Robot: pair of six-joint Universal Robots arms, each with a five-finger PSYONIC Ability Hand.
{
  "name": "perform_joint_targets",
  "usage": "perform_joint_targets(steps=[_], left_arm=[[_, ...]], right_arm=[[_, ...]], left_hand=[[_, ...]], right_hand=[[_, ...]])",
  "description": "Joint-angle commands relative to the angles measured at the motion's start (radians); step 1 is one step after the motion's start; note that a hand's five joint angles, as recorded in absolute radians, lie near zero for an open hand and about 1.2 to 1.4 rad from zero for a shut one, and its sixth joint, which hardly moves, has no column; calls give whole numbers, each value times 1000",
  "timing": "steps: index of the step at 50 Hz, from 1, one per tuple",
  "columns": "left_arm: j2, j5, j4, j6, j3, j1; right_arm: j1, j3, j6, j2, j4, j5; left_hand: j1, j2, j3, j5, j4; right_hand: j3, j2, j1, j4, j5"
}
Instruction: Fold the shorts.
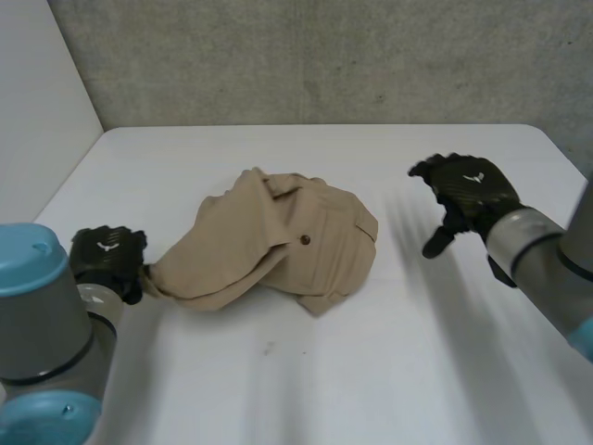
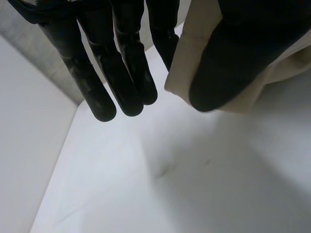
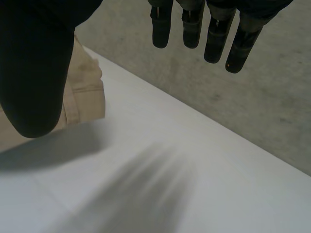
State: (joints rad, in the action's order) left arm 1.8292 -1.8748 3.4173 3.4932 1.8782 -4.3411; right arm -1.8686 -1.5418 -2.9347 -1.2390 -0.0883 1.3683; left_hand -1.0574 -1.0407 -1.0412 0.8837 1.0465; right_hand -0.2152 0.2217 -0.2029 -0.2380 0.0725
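Flattening step, I'd say: left hand [image 1: 107, 260] pinches a corner of the crumpled shorts [image 1: 278, 241]; right hand [image 1: 468, 190] open, empty; next it should grip the opposite edge.

a white table [image 1: 278, 389] reaches back to a rough grey concrete wall [image 1: 324, 56]. a smooth white panel [image 1: 37, 102] stands along the table's left side and meets the wall at the corner. the light is soft and even.
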Motion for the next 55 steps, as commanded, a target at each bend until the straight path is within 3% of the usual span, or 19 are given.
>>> perform_joint_targets(steps=[1,4,9,13,18,21,22,24,28,37,47,55], left_arm=[[16,19,-3,1,12,-64],[2,20,-7,3,27,-68],[-59,19,-7,3,41,-71],[-122,19,-10,1,27,-81],[-218,16,-9,0,-13,-80],[-249,16,-15,-29,-46,-37],[-252,14,-19,-42,-54,-22],[-252,14,-38,-86,-89,50],[-238,13,-82,-137,-149,155],[-111,3,-95,-149,-276,273],[67,-13,-99,-200,-404,356],[211,-162,-110,-260,-511,359]], right_arm=[[-115,319,-52,208,177,-2],[-141,471,-124,309,286,-6],[-155,643,-257,426,400,-66],[-167,750,-325,499,426,-115],[-170,865,-356,595,429,-91],[-170,887,-350,616,429,-71],[-173,887,-345,618,429,-61],[-176,884,-337,616,426,-63],[-195,876,-296,602,430,-72],[-196,671,-224,458,397,-87],[-201,320,-112,210,207,-86],[-205,126,-49,108,113,-84]], left_hand=[[259,242,243,-260,-248],[514,497,498,-515,-503],[741,724,725,-742,-730],[785,768,769,-786,-774],[826,810,810,-827,-815],[841,824,825,-842,-830],[841,824,825,-842,-830],[847,830,831,-848,-836],[859,842,842,-859,-848],[856,839,839,-856,-845],[826,810,810,-827,-815],[806,789,790,-807,-795]], right_hand=[[41,-47,28,63,-73],[41,-47,28,63,-73],[41,-47,28,63,-73],[41,-47,28,63,-73],[34,-41,22,57,-66],[-341,334,-353,-318,309],[-755,749,-767,-732,723],[-1130,1124,-1143,-1108,1099],[-1181,1175,-1193,-1158,1149],[-1181,1175,-1193,-1158,1149],[-1181,1175,-1193,-1158,1149],[-1181,1175,-1193,-1158,1149]])
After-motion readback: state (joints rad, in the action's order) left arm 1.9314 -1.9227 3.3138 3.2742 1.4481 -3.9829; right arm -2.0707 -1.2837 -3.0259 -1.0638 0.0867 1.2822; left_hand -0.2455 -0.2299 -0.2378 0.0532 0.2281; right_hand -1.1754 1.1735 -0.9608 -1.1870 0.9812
